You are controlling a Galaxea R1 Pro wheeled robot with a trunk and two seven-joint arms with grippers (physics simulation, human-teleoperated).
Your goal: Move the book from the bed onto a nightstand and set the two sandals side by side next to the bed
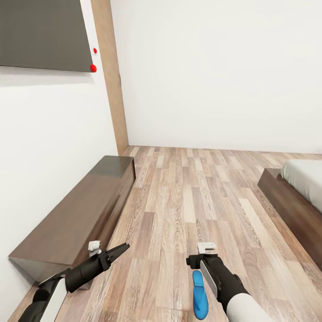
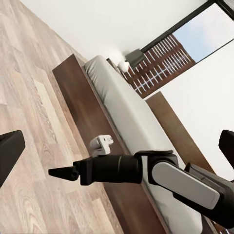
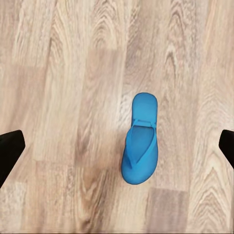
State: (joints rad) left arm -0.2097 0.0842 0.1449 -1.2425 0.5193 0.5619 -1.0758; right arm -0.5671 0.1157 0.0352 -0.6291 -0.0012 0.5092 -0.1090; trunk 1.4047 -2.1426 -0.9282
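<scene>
One bright-blue sandal [image 1: 200, 300] lies flat on the wood-plank floor, straps up. My right gripper [image 1: 193, 260] hangs above it, open, with nothing held. In the right wrist view the sandal [image 3: 140, 146] lies between the wide-apart fingers [image 3: 9, 153], well below them. My left gripper [image 1: 120, 249] hovers over the floor beside the low cabinet, its fingers [image 2: 9, 153] spread open and empty. The bed [image 1: 293, 201], with dark frame and pale mattress [image 1: 306, 176], stands at the right. The book is out of view; a nightstand is partly in view beyond the bed.
A long low dark-brown cabinet [image 1: 76, 214] runs along the left wall under a dark wall screen [image 1: 42, 33]. A wooden door post [image 1: 112, 76] stands at the corner. Open plank floor [image 1: 197, 188] stretches between cabinet and bed. A dark-framed window [image 2: 165, 53] lies beyond the bed.
</scene>
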